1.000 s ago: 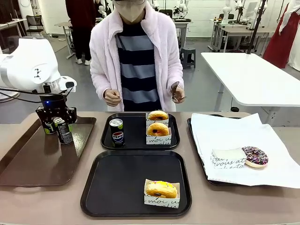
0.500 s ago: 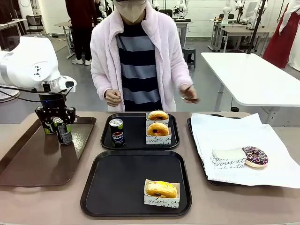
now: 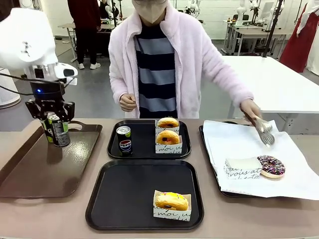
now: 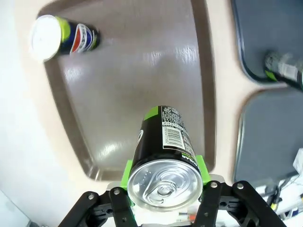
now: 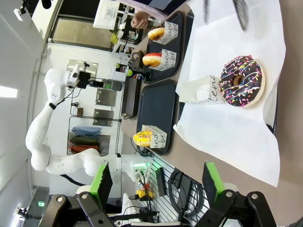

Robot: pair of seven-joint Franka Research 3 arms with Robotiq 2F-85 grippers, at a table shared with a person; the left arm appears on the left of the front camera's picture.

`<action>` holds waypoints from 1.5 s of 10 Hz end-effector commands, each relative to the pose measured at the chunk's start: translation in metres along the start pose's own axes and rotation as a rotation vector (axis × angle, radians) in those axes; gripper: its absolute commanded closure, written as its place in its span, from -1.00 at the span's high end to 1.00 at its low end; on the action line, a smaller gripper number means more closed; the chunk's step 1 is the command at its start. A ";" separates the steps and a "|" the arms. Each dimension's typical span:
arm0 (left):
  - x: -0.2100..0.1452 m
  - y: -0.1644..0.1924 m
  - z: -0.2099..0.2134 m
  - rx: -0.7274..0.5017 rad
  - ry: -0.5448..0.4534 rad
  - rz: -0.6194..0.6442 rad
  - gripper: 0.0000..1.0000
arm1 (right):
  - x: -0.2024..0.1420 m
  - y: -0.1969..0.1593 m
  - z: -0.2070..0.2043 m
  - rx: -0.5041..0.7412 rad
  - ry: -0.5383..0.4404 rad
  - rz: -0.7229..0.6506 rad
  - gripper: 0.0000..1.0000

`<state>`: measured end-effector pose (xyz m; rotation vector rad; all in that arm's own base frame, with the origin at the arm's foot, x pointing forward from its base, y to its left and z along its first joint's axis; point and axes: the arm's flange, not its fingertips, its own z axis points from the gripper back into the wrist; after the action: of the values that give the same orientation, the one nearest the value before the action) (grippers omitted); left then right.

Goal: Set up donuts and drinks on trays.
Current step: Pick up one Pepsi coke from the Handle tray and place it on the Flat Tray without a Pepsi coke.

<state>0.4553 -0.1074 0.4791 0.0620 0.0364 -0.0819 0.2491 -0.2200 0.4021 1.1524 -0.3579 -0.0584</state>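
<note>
My left gripper (image 3: 54, 130) is shut on a black Pepsi can (image 3: 60, 131) with green accents, held in the air above the brown tray (image 3: 45, 174). In the left wrist view the can (image 4: 165, 137) sits between the green pads (image 4: 127, 171), silver top toward the camera. A second can (image 4: 61, 38) stands at the brown tray's far corner. The far black tray (image 3: 144, 152) holds a Pepsi can (image 3: 123, 139) and two donuts (image 3: 168, 137) in paper holders. The near black tray (image 3: 124, 194) holds a yellow-glazed donut (image 3: 171, 200). My right gripper (image 5: 158, 189) hangs open and empty.
At the right, a tray with white paper (image 3: 259, 144) carries a chocolate-sprinkle donut (image 3: 271, 166) and an empty paper holder (image 3: 241, 168). The person across the table holds metal tongs (image 3: 264, 133) just above that donut. Bare table runs along the front edge.
My left gripper has risen with the can, lifting it off the brown tray. The person's hand with the tongs has swung right and down over the white paper.
</note>
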 end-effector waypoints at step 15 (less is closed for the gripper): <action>-0.101 -0.034 0.032 -0.122 -0.036 -0.152 0.15 | 0.000 0.000 0.001 0.010 -0.008 0.006 1.00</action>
<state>0.3735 -0.1298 0.5139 -0.0277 0.0289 -0.1935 0.2491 -0.2200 0.4021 1.1522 -0.3579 -0.0584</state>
